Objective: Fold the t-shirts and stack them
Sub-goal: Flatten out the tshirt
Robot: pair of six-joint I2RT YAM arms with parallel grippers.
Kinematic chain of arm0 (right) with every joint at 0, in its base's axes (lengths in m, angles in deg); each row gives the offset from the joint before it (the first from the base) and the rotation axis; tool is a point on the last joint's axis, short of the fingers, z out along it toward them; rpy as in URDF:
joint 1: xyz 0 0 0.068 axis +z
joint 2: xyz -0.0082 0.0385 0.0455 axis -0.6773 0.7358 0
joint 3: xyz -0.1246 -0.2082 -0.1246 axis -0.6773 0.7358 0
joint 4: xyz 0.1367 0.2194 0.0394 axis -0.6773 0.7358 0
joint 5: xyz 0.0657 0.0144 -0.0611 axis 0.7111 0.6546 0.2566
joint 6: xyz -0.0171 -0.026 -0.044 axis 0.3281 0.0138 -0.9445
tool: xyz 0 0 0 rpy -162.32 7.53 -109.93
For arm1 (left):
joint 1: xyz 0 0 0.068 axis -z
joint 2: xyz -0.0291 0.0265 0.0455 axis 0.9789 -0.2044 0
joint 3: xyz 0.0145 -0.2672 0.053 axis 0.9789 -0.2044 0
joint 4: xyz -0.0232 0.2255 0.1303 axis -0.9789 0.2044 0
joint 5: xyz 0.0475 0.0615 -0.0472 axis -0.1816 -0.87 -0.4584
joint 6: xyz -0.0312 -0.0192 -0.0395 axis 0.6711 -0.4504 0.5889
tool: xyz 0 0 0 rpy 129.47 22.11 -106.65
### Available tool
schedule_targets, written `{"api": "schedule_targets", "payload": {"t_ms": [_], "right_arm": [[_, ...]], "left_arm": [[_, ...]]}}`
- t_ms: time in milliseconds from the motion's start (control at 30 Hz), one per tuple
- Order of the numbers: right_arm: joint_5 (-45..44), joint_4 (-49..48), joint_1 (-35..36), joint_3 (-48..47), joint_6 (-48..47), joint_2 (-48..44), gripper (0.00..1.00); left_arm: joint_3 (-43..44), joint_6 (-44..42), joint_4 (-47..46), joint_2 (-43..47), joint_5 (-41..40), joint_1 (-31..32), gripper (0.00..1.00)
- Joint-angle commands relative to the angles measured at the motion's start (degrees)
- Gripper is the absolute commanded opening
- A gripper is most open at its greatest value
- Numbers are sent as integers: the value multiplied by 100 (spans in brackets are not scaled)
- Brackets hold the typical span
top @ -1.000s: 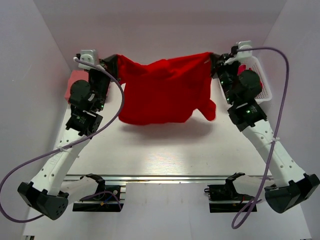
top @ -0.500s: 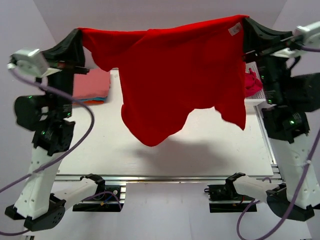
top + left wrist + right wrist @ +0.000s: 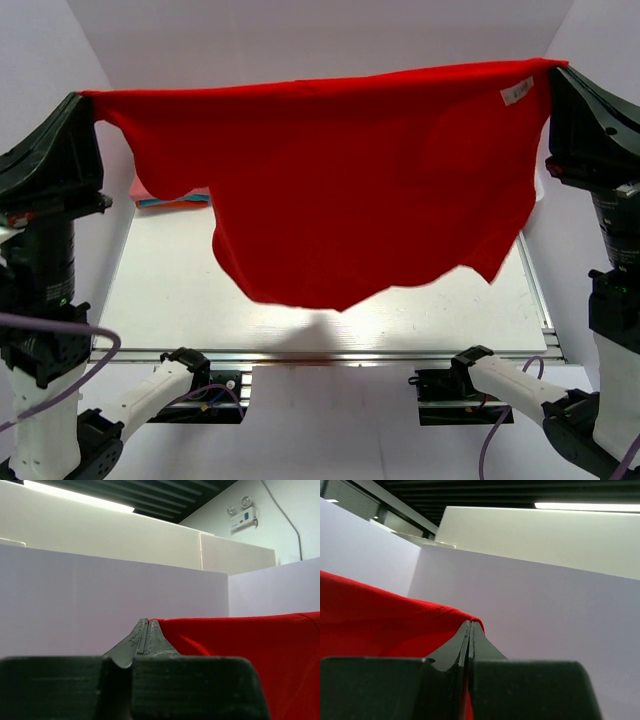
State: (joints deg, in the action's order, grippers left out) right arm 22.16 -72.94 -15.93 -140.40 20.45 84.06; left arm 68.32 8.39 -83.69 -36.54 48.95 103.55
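A bright red t-shirt (image 3: 340,190) hangs stretched wide and high over the table, with a small white tag (image 3: 516,93) near its top right corner. My left gripper (image 3: 88,98) is shut on its top left corner. My right gripper (image 3: 555,68) is shut on its top right corner. In the left wrist view the jaws (image 3: 146,622) are closed with red cloth (image 3: 250,655) running off to the right. In the right wrist view the closed gripper (image 3: 471,624) pinches the cloth (image 3: 370,625), which runs off to the left. A folded stack of salmon-pink and teal shirts (image 3: 170,200) peeks out below the shirt's left edge.
The white table (image 3: 170,290) lies beneath the hanging shirt, with a metal rail (image 3: 330,355) along its near edge. White enclosure walls stand on all sides. The basket is hidden behind the shirt and my right arm.
Both grippers have risen and spread apart, lifting the red shirt higher and stretching it wide and taut toward the camera. It now hides the basket and most of the stack.
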Motion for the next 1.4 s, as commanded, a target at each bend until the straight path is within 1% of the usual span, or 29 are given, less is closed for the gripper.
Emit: {"api": "schedule_targets", "payload": {"t_ms": [0,233,267,300,333,367,400,433,467,533,567,600,633,667,733,767,833,867,900,933,1000,1033,1100,1133,1200,1233,1267,1300,1367], "right_arm": [[90,-93,-24,-3,65,-123,0],[-138,-356,-24,655,21,-53,0],[-200,-400,-33,761,13,-62,0],[-357,-661,-24,1258,4,-88,0],[-463,-786,-24,1454,4,-131,0],[-681,-909,-24,1630,30,-123,0],[-762,-1197,-24,2223,65,-141,0],[-850,-1270,-42,2421,100,-141,0],[-1216,-1314,-24,2901,179,-132,0],[-1429,-1586,-33,3230,354,-18,0],[-1814,-1709,-33,3675,408,35,0],[-1983,-1771,-42,3836,460,87,0],[-2280,-1919,-33,3994,687,314,0],[-2562,-2077,-42,4422,698,403,0],[-2870,-2349,-77,4645,1065,911,0],[-3055,-2377,-68,4838,1137,1227,0],[-3241,-2395,-147,4849,1347,1572,0],[-3285,-2387,-173,4709,1453,2130,0],[-3320,-2343,-200,4612,1524,2327,0],[-3346,-2212,-278,4402,1629,2868,0],[-3373,-2062,-358,4024,1700,3224,0],[-3356,-2027,-419,3787,1717,3574,0],[-3303,-1956,-516,3417,1806,4050,0],[-3285,-1921,-577,3146,1788,4374,0],[-3285,-1693,-674,2679,1867,5007,0],[-3216,-1631,-736,2364,1911,5184,0],[-3215,-1465,-762,2022,1946,5638,0],[-3189,-1385,-832,1862,1981,5799,0],[-3057,-1235,-938,1187,2016,6098,0]], "left_arm": [[6,44,39,154,26,-21,0],[-231,44,91,-22,-177,-21,0],[-318,44,91,-74,-333,-21,0],[-528,-9,31,-153,-413,-21,0],[-678,-9,-48,-154,-527,-21,0],[-1045,-79,-145,-206,-772,-21,0],[-1274,-79,-442,-207,-948,-21,0],[-1503,-79,-610,-268,-1159,-21,0],[-1879,-149,-751,-268,-1483,-21,0],[-2189,-150,-928,-548,-1853,-21,0],[-2469,-80,-1024,-654,-2160,-21,0],[-2611,-27,-1120,-759,-2354,-21,0],[-2752,-27,-1208,-882,-2696,-21,0],[-3049,43,-1322,-1145,-2882,-21,0],[-3306,105,-1700,-1471,-3390,-73,0],[-3498,105,-1936,-1847,-3515,-73,0],[-3500,158,-2017,-2296,-3701,-143,0],[-3413,219,-2018,-2542,-3701,-213,0],[-3317,298,-1940,-2780,-3701,-214,0],[-3081,351,-1808,-3287,-3640,-284,0],[-2834,473,-1737,-3781,-3640,-433,0],[-2528,544,-1580,-4271,-3483,-495,0],[-2192,667,-1491,-4766,-3228,-679,0],[-1817,668,-1377,-5003,-3131,-732,0],[-1419,738,-1184,-5732,-2885,-890,0],[-982,738,-1131,-5979,-2788,-891,0],[-752,738,-991,-6233,-2709,-978,0],[-488,808,-859,-6488,-2534,-1066,0],[390,940,-465,-7314,-2418,-1154,0]]}}
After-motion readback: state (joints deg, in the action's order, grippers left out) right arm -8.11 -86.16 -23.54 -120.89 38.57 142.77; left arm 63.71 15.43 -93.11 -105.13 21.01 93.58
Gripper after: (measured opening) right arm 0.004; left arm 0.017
